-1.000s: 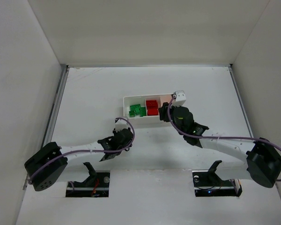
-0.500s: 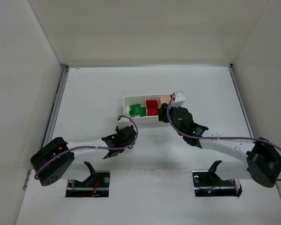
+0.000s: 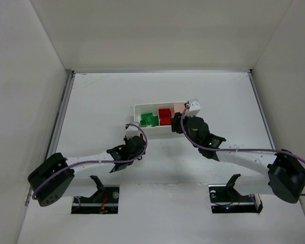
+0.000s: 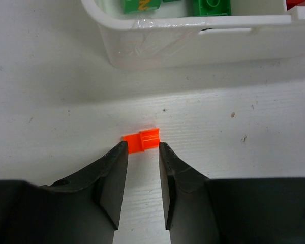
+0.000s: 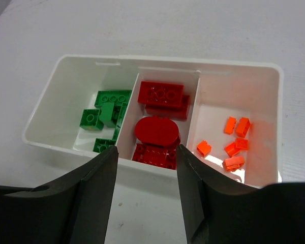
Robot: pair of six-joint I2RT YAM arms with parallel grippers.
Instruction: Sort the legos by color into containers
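Left gripper [image 4: 141,152] sits low on the white table [image 4: 51,101], jaws narrow, tips flanking the small orange plastic brick [image 4: 141,141] just outside the white plastic tray [image 4: 157,48]; I can't tell whether they pinch it.

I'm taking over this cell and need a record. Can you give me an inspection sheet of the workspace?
Surface: white table, one orange lego loose beside the tray.
Job's things: tray holds green legos, red legos, orange legos, one colour per compartment.
Clutter: none seen.
Claws: left claw open, tips at the loose lego; right claw open, empty, over tray.
Cables: purple cables along both arms.
Surroundings: white walls.
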